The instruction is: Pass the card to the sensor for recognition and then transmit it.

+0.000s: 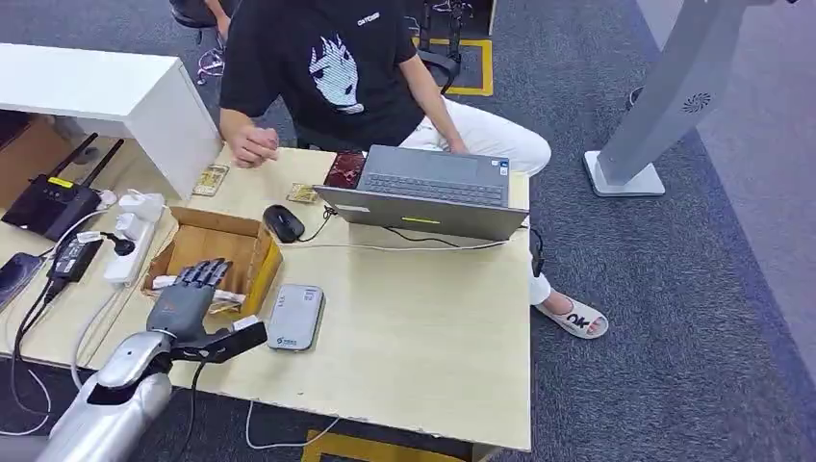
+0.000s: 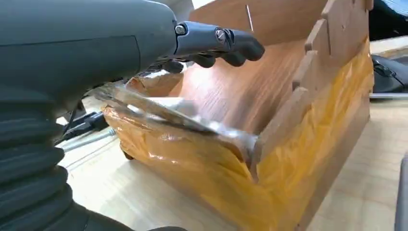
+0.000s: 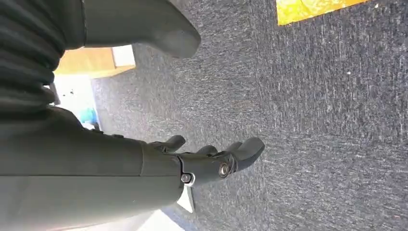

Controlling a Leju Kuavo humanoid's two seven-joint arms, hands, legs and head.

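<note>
Reaching over the open wooden box wrapped in yellow tape (image 1: 219, 252), the left hand (image 1: 189, 298) hovers with fingers spread, holding nothing; this looks like the release step. The card, a pale shiny strip (image 2: 166, 111), lies inside the box, tilted against the near wall, long axis along it. Next it must leave the card in the box, then draw back. The right hand (image 3: 211, 161) hangs loosely open over the carpet.
</note>
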